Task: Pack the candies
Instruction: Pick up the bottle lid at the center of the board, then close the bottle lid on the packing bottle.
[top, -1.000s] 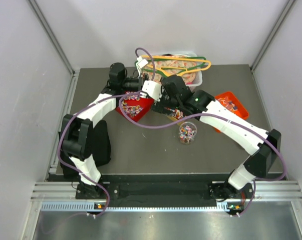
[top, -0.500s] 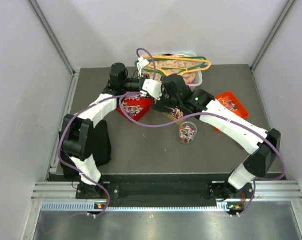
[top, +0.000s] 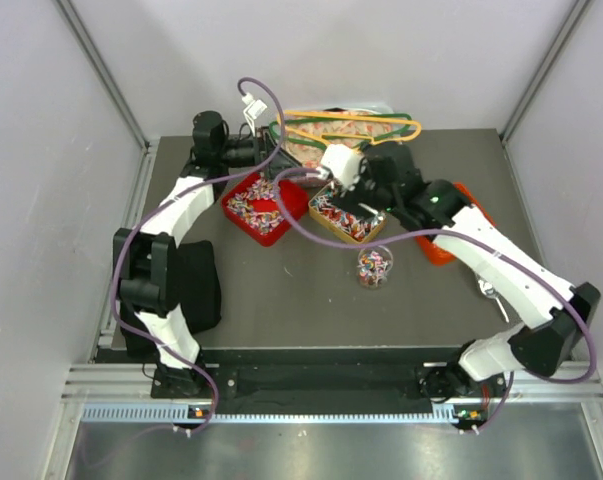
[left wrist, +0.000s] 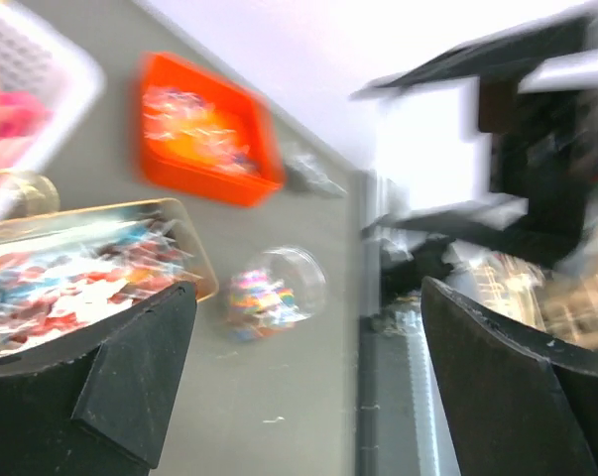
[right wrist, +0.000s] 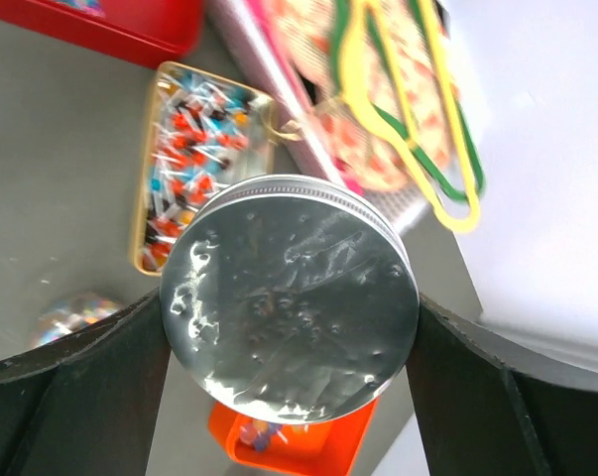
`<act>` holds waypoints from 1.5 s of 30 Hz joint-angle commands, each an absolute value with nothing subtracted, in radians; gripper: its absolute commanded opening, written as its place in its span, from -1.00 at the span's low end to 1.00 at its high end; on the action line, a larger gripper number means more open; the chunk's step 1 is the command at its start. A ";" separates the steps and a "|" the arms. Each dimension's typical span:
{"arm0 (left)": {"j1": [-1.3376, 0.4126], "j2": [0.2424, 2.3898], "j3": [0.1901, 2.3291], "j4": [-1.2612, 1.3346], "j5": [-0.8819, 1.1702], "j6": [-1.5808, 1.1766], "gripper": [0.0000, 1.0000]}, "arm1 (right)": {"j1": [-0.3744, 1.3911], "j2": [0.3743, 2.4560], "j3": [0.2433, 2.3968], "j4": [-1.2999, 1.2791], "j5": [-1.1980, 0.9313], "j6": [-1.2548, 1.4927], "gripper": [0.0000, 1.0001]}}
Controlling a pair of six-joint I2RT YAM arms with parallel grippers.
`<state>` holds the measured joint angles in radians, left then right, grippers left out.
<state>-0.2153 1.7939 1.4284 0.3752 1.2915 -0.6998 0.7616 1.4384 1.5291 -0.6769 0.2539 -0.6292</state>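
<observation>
Grey table, left tool wide open, seemingly empty, right tool clamping silver lid.

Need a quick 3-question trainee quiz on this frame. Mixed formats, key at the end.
1. True or false: the left jaws stand open and empty.
2. The right jaws grip: A) a hanger, B) a round metal lid, C) a tray.
3. How many trays hold candies?
Key: 1 true. 2 B. 3 three: red tray, gold tray, orange tray.
</observation>
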 commanded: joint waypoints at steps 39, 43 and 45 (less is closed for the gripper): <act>-0.716 1.825 0.684 0.888 0.552 0.121 0.98 | 0.233 1.315 1.321 -0.877 -0.425 -0.428 0.32; -0.729 1.885 0.684 1.020 0.564 0.074 0.98 | 0.267 1.324 1.293 -0.874 -0.393 -0.445 0.31; -0.735 1.911 0.690 1.084 0.572 0.051 0.98 | 0.294 1.335 1.278 -0.876 -0.376 -0.451 0.31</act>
